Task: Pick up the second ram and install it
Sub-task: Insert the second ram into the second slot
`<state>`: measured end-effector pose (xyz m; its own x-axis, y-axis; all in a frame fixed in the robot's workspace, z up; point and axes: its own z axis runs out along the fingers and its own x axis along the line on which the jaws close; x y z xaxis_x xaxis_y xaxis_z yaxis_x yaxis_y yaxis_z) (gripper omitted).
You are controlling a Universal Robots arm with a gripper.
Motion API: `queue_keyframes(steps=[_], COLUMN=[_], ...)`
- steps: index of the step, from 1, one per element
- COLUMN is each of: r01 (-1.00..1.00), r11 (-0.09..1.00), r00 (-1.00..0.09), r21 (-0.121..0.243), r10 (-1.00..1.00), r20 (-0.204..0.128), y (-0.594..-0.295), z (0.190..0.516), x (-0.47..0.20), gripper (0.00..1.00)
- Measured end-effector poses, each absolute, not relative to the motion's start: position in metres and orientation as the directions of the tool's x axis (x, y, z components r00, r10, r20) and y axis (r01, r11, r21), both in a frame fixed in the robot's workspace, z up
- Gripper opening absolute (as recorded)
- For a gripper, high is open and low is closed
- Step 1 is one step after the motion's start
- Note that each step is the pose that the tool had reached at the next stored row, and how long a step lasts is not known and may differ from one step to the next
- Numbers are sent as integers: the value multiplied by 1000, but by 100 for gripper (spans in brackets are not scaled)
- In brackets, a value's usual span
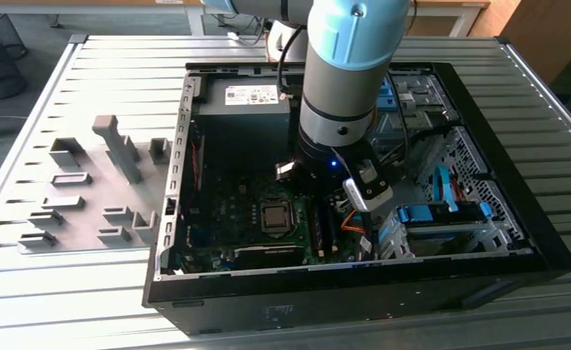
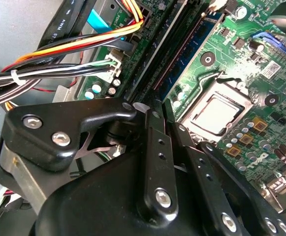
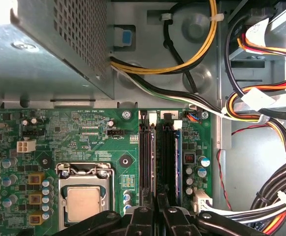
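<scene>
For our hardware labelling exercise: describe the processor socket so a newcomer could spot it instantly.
Inside the open black computer case lies the green motherboard. The processor socket is its square silver plate in a metal frame, unlike the long narrow black memory slots beside it.

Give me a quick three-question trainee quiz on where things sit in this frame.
1. True or false: the tool hangs over the gray fixture blocks.
2. The fixture blocks lie on which side of the computer case? A) the exterior view's left B) the exterior view's right C) inside it
3. In the first wrist view, what lies between the silver socket and the blue stick?

Key: 1 false, it is inside the case, over the motherboard. 2 A. 3 black memory slots.
</scene>
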<state>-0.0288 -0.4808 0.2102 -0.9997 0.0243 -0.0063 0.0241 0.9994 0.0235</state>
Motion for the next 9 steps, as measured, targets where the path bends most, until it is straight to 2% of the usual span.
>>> queue_keyframes(steps=[3,4,9], r01=[24,24,24], r11=[999,999,999], r00=[-1000,-1000,-1000], r21=[23,24,24], r10=[24,24,24], r20=[-6,-6,-6], y=[-481,-481,-481], z=[210,210,218], x=[-29,-29,-29], gripper=[15,22,22])
